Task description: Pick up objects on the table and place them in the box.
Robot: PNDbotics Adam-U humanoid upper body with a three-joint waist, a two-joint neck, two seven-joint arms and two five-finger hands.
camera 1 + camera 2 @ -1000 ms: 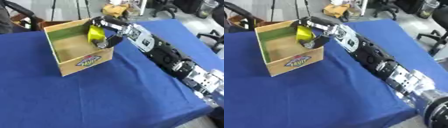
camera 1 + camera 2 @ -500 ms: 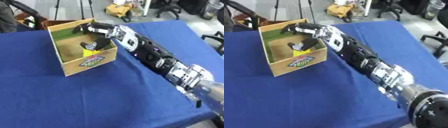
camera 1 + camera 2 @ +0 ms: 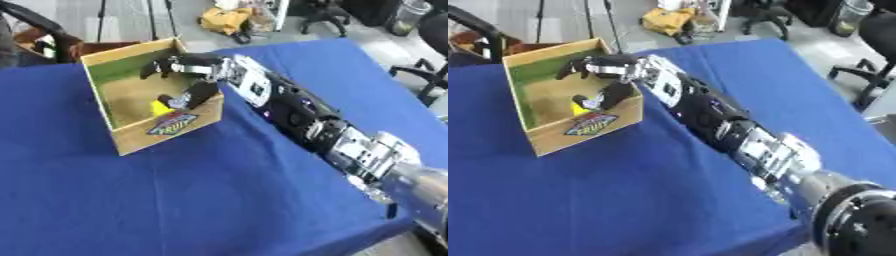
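Blue table [image 3: 192,190], box [image 3: 140,137] holding yellow object [image 3: 160,106]

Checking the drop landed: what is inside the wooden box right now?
A yellow object lies on the floor of the wooden box, partly covered by the right hand reaching in. Its full shape is hidden.

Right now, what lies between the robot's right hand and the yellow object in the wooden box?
Nothing: in the left eye view the right hand hangs open over the yellow object on the wooden box floor, only air between.
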